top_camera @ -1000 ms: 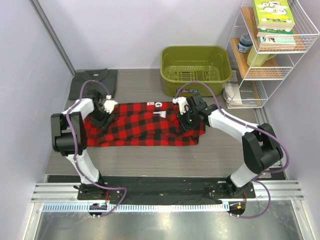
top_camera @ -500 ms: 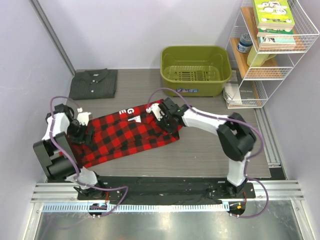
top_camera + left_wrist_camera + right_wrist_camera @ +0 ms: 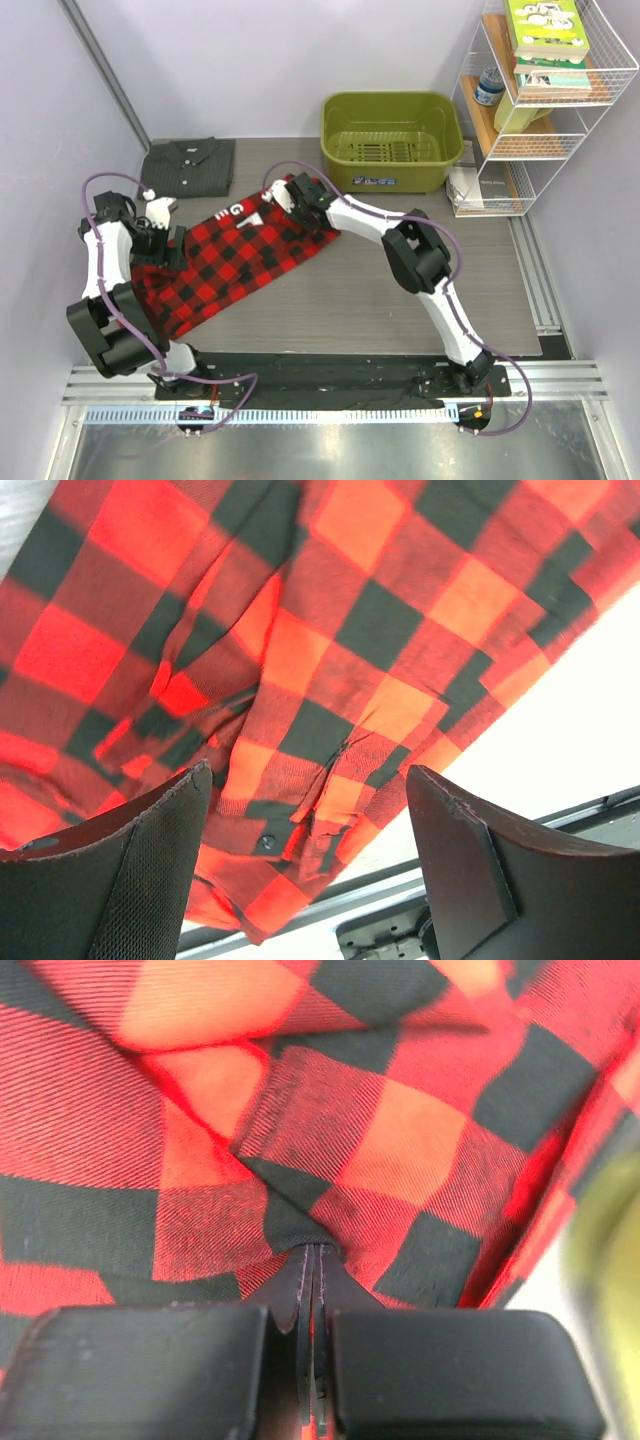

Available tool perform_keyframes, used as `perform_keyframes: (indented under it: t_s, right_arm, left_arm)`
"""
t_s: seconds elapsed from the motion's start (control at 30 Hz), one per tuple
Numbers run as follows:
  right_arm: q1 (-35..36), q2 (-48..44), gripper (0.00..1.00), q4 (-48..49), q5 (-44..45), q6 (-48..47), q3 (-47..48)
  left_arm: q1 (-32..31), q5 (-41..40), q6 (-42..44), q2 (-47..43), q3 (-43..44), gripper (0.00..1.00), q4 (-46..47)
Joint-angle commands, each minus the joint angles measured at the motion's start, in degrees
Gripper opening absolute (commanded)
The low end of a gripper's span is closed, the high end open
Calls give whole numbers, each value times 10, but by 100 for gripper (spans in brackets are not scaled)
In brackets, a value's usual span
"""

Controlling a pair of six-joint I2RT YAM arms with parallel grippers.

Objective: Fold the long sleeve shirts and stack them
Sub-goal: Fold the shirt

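The red-and-black plaid shirt (image 3: 235,258) lay rumpled and slanted between the two claws, its white label up. The right gripper (image 3: 312,1252) was pinched tight on a fold of it. The left gripper (image 3: 308,776) gaped wide over the creased opposite end.

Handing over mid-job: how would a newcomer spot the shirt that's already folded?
From the green tub at the back, look left to the corner. The grey shirt lies folded there, plain and dark, unlike the red plaid shirt nearer the arms.
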Motion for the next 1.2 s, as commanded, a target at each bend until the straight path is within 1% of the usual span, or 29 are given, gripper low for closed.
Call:
perform_keyframes:
  t_s: [0.0, 0.1, 0.13, 0.2, 0.23, 0.27, 0.33, 0.37, 0.4, 0.43, 0.47, 0.5, 0.57, 0.6, 0.7, 0.73, 0.8, 0.83, 0.93, 1.03, 1.17]
  right_arm:
    - [-2, 124, 1, 4, 31, -52, 145]
    - [-7, 174, 1, 22, 63, -88, 224]
    - [-9, 200, 1, 31, 69, -97, 265]
    - [-16, 218, 1, 52, 97, -109, 301]
    - [-18, 219, 1, 55, 103, -109, 328]
    - [-19, 211, 2, 55, 105, -107, 334]
    - [-20, 177, 5, 59, 103, -96, 307]
    - [-20, 130, 6, 59, 98, -85, 290]
    - [-20, 103, 8, 59, 79, -73, 268]
    - [-19, 78, 9, 55, 68, -42, 221]
    - [-18, 27, 10, 51, 58, -24, 199]
    - [-18, 9, 12, 29, 31, -2, 163]
    - [-12, -32, 12, -9, 5, 51, 139]
    - [-9, -40, 11, -47, -17, 67, 118]
    - [-1, -63, 10, -80, -47, 113, 67]
    - [1, -66, 9, -83, -61, 122, 54]
    - [3, -70, 9, -82, -61, 136, 27]
    - [3, -69, 8, -82, -82, 140, 23]
    - [1, -54, 6, -80, -80, 139, 22]
    - [-12, -32, 6, -77, -89, 146, 41]
    - [-26, 11, 5, -55, -79, 140, 88]
  left_arm:
    - [-2, 38, -3, 13, 26, 79, 14]
    - [-5, 56, 12, 30, 36, 78, 5]
    - [-10, 60, 26, 42, 40, 78, 0]
    - [-19, 60, 40, 55, 46, 75, -11]
    - [-30, 58, 47, 59, 47, 75, -12]
    - [-36, 56, 51, 63, 45, 74, -10]
    - [-55, 52, 57, 59, 39, 74, -3]
    - [-61, 53, 60, 54, 31, 74, 1]
    - [-67, 50, 64, 51, 26, 74, 5]
    - [-82, 45, 69, 50, 20, 74, 7]
    - [-89, 38, 77, 50, 8, 74, 9]
    - [-95, 27, 82, 48, 3, 74, 17]
    - [-104, 20, 101, 48, -9, 72, 20]
    - [-107, 12, 108, 52, -15, 71, 20]
    - [-119, -1, 141, 64, -25, 67, 14]
    - [-122, -10, 153, 66, -27, 64, 9]
    - [-123, -27, 180, 72, -36, 63, 8]
    - [-123, -44, 190, 74, -39, 61, 1]
    - [-129, -77, 219, 81, -58, 59, 2]
    - [-150, -110, 206, 99, -79, 58, 11]
    - [-157, -107, 171, 114, -78, 57, 20]
